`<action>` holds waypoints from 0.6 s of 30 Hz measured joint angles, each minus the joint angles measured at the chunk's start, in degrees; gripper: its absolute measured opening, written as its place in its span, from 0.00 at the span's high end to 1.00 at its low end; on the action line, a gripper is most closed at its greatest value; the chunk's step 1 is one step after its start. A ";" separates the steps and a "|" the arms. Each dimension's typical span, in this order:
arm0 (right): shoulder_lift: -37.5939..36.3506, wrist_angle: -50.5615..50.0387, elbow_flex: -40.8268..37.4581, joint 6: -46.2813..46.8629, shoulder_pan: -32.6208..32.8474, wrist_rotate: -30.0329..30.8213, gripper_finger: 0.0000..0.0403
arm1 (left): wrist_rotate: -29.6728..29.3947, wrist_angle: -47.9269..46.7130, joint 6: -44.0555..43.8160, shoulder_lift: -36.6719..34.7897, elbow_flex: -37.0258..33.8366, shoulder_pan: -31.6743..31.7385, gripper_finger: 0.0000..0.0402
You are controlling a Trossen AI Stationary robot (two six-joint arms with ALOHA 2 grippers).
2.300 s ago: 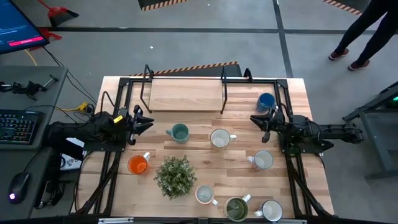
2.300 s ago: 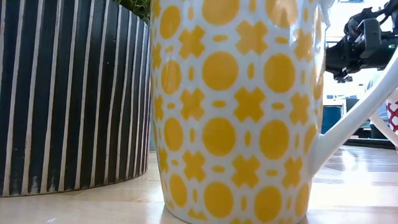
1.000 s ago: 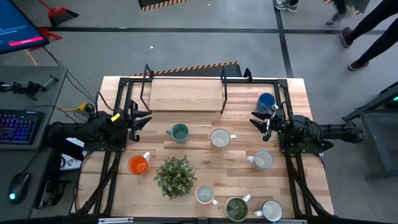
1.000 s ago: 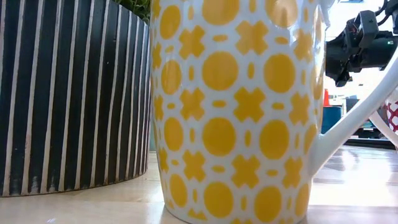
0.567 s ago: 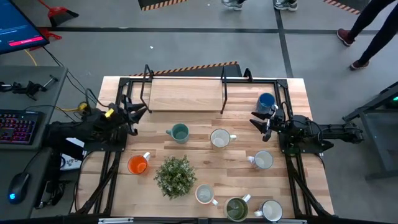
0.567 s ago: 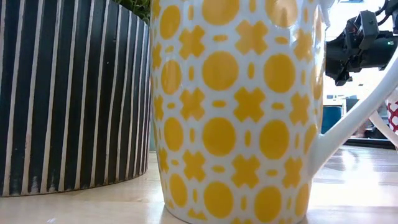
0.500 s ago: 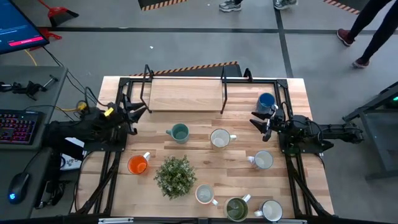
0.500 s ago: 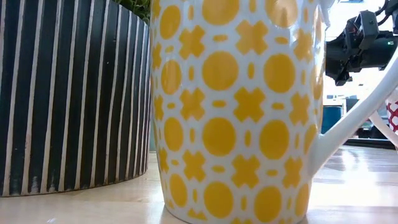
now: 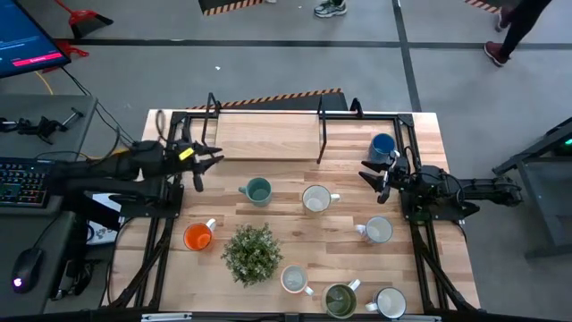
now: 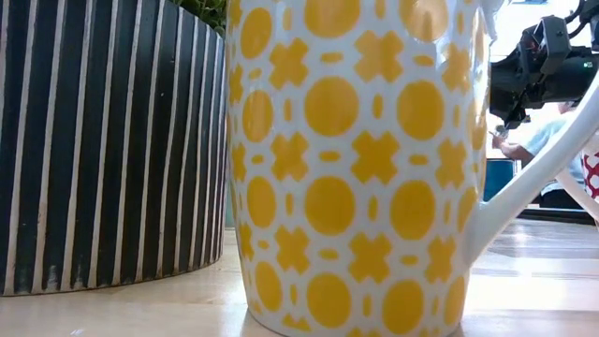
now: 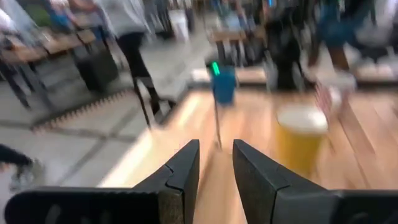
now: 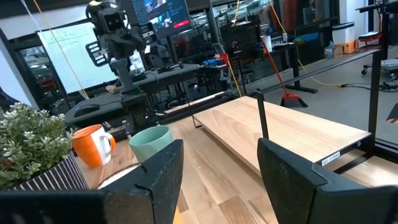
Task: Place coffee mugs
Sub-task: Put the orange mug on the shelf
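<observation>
Left gripper [image 9: 198,164] above table, beside raised wooden shelf [image 9: 266,136], fingers narrowly parted, holding nothing. Right gripper [image 9: 378,175] partly open, empty, just beside blue mug [image 9: 382,145] at shelf's right end. Teal mug [image 9: 258,190] and a white mug near shelf front; other mugs farther from shelf. Risk, judged: swinging right fingers clipping blue mug, tipping it; left approach striking shelf leg.

I count eight mugs on my table: one blue mug [image 9: 382,145], one teal mug [image 9: 258,190], one orange mug [image 9: 197,237], one olive-green mug [image 9: 340,300], four white mugs [image 9: 315,199], plus one potted plant [image 9: 252,253].
</observation>
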 joint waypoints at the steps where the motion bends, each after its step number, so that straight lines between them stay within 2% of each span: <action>1: 0.02 -0.04 0.00 0.00 0.00 -0.35 0.52 | 1.23 -3.15 -0.23 0.66 1.38 0.00 0.78; 10: 0.00 -0.41 0.00 0.01 0.02 -2.83 0.52 | 18.33 -26.18 -10.95 2.23 12.18 -0.03 0.78; 14: 0.00 -0.50 0.00 0.00 0.01 -2.83 0.52 | 22.65 -33.97 -16.60 2.28 12.68 -0.03 0.78; 18: 0.01 -1.56 0.00 0.00 0.01 -2.83 0.52 | 24.15 -42.89 -19.42 4.93 12.64 -0.33 0.78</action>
